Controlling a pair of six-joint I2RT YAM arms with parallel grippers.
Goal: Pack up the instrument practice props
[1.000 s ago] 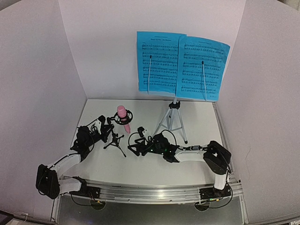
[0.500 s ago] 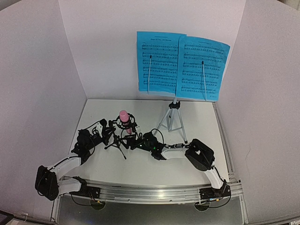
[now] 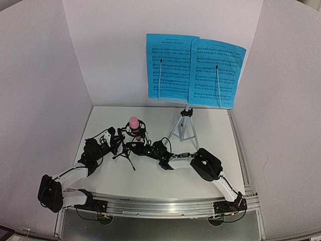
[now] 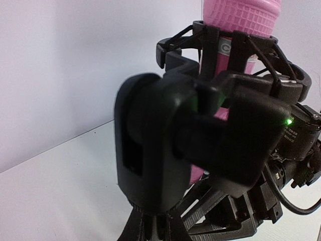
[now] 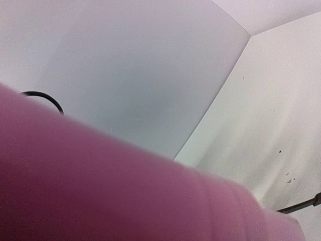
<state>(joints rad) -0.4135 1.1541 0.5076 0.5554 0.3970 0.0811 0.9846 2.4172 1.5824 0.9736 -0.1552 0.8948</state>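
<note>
Two arms crowd the pink stick microphone (image 3: 134, 122) now, whereas a second back only the left one was there and the right gripper (image 3: 136, 146) hung off to the side with its elbow swung out wide. Since then the right arm has stretched across, and its gripper sits right up against the mic's lower body, just under the ring. The mic also stands straighter than it did when it leaned. It's sitting in the small black tripod mic stand (image 3: 125, 152) on the left half of the white table (image 3: 165, 183). The left gripper (image 3: 118, 142) has shifted only slightly and is pinched nearly closed, seemingly on the stand's stem. The blue sheet-music pages (image 3: 193, 70) and the music stand (image 3: 184, 131) on its silver tripod at the back look the same as before. From overhead it's all one black tangle, but the left wrist cam shows the mic threaded through the ring with its elastic cords. The right wrist cam is just a pink blur along the bottom with no fingers visible, so I can't tell if the right jaws have actually closed on the mic.
</note>
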